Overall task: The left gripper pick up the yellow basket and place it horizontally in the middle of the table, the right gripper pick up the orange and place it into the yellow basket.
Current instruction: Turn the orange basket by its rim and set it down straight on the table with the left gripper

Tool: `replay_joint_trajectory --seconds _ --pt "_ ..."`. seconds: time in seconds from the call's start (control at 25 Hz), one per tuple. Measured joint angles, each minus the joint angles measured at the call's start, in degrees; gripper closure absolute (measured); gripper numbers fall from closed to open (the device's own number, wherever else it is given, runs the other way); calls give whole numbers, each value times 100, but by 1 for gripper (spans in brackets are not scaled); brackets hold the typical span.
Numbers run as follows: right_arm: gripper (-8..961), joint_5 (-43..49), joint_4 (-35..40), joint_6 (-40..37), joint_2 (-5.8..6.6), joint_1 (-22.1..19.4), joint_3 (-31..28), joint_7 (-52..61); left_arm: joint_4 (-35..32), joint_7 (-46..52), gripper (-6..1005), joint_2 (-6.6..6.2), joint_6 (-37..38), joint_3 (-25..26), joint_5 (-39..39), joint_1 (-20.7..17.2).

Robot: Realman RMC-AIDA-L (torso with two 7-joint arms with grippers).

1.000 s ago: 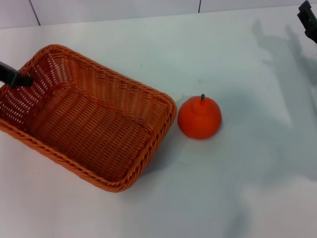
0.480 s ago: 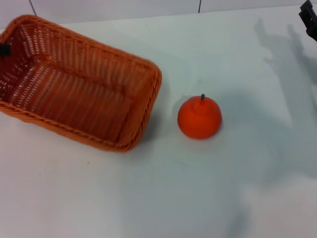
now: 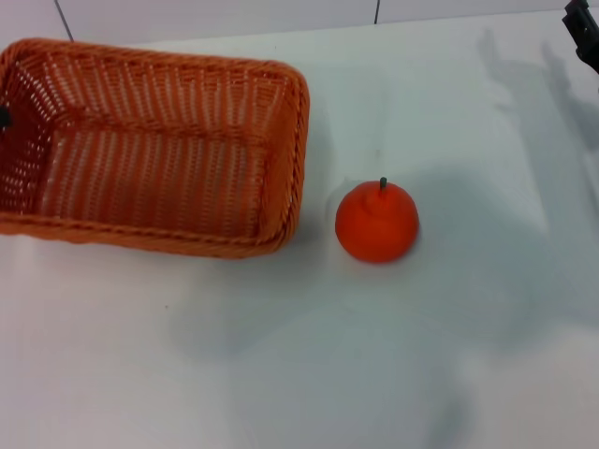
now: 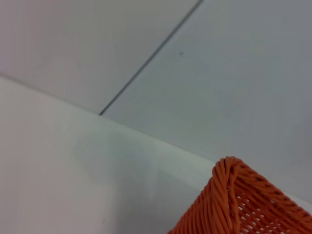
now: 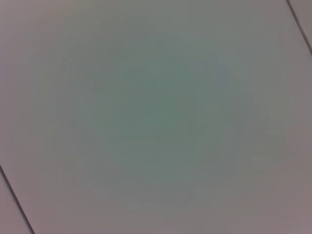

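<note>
**A:** ok, nearest the robot it's just smooth plain white tabletop [image 3: 309, 374]; nothing sits on that front strip; a bit further back is the round bright orange fruit with the short dark green stem [image 3: 376, 223], upright on the table, right of centre

**B:** and the basket?

**A:** the big rectangular woven wicker basket, orange-brown with a braided rim [image 3: 150, 145], is just left of the fruit, close beside it but not touching; its long side runs across the table, open side up, interior empty; its left end runs off the edge of the head view; the left wrist view only catches one braided corner [image 4: 234, 195] with white table and a grey seamed wall behind

**B:** grippers?

**A:** the left gripper, a tiny black finger tip [image 3: 4, 117], shows at the basket's left wall; its fingers are nearly closed, gripping that wall; the right gripper, a black claw [image 3: 582, 26], pokes in at the far right corner, well apart from the fruit; its fingers are wide open; its wrist view shows only blank grey surface
</note>
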State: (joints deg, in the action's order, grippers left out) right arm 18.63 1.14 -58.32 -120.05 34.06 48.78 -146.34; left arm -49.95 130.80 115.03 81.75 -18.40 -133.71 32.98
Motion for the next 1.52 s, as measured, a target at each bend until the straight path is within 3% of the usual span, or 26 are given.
replay_joint_trajectory --seconds 0.4,0.48,0.56,0.64,1.08,1.4,1.52 --pt "83 0 6 230 0 77 0 0 -166 14 824 521 -128 9 300 -340" --pt "82 1 7 250 0 76 -10 0 -166 14 824 521 -128 9 300 -340" --pt "82 0 8 267 0 64 -31 0 -460 74 824 759 -77 -30 290 -388" --pt "82 0 9 271 0 47 -50 0 -552 103 824 830 -73 -40 291 -422" --pt "82 0 9 310 11 20 -55 -31 -574 251 825 896 -33 -32 361 -570" --pt "83 2 87 422 18 65 -120 -40 -441 305 824 920 393 -80 1061 -861" --pt "82 11 88 424 17 73 -106 -17 -410 299 769 900 443 -82 1091 -904"
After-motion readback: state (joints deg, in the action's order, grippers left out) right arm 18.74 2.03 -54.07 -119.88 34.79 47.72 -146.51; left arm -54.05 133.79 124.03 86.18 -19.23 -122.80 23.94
